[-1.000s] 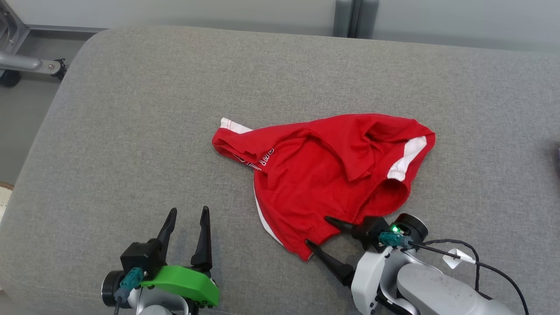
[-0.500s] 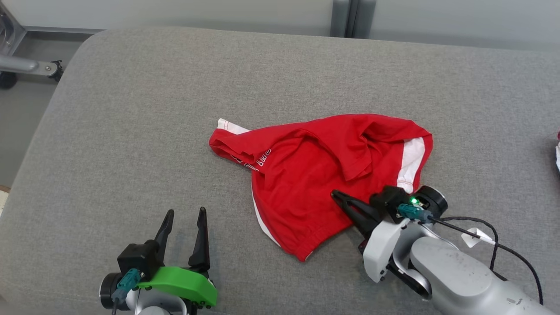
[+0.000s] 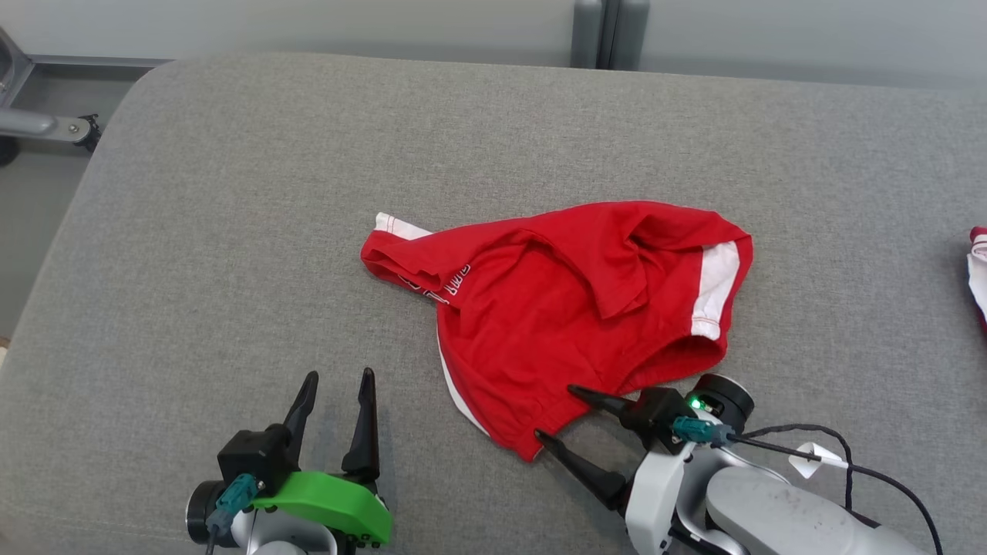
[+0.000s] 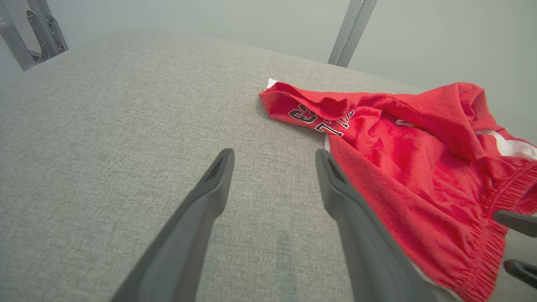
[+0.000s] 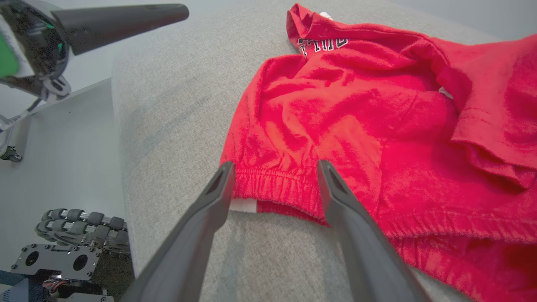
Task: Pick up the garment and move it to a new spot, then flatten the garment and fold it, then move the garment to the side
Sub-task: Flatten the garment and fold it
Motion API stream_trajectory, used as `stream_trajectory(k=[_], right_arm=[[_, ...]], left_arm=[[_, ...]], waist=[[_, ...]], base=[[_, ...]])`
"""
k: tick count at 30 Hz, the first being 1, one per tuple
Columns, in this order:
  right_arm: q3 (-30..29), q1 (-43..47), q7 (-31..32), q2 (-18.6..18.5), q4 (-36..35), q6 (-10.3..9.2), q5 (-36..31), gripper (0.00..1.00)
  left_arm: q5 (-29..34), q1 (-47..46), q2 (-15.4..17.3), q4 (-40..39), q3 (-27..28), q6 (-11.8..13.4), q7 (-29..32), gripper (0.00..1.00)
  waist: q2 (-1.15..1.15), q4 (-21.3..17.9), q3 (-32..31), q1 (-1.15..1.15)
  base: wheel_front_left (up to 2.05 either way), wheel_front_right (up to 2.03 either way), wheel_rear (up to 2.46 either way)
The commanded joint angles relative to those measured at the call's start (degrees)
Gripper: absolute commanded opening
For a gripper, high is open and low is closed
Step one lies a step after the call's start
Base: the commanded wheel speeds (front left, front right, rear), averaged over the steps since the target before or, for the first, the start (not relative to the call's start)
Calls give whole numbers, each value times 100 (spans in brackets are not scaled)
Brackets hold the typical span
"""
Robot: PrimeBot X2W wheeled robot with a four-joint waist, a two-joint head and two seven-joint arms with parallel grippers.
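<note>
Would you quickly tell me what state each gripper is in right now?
Left gripper: open, holding nothing.
Right gripper: open at the hem of the red garment, gripping nothing.

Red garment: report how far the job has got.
Done: nothing visible yet; the red garment lies bunched and unfolded on the grey cushion. In hand: the right gripper, open, straddles its elastic waistband; the left gripper hovers open over bare cushion. Left: lifting, flattening, folding, moving aside.

grey fabric cushion [image 3: 231, 231] — a crumpled red garment [image 3: 540, 324] lies near its middle.
</note>
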Motion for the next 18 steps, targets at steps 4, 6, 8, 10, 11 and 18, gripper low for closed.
stream_trajectory(k=[4,6,8,10,11,18], right_arm=[[8,-251,-13,135,387,-8,-63,100],[-16,-294,-14,243,597,-8,-112,100],[-29,-346,-13,326,840,-8,-172,100],[-14,-414,-12,418,1107,-8,-208,100],[21,-432,16,473,1235,-8,-221,73],[-149,-573,-4,618,1640,-8,-169,0]], left_arm=[[-35,-30,12,37,-56,-14,-15,100],[-42,-27,12,42,-59,-6,-15,100],[-35,2,13,57,-38,0,-16,100],[-15,48,11,70,-16,-10,-15,100],[-17,71,12,79,-1,-10,-15,100],[-27,133,12,46,24,2,-15,100]], waist=[[0,105,13,0],[0,165,12,0],[0,220,3,0],[0,266,-6,0],[0,283,-13,0],[0,304,-59,0]], base=[[0,0,0],[0,0,0],[0,0,0],[0,0,0],[0,0,0],[0,0,0]])
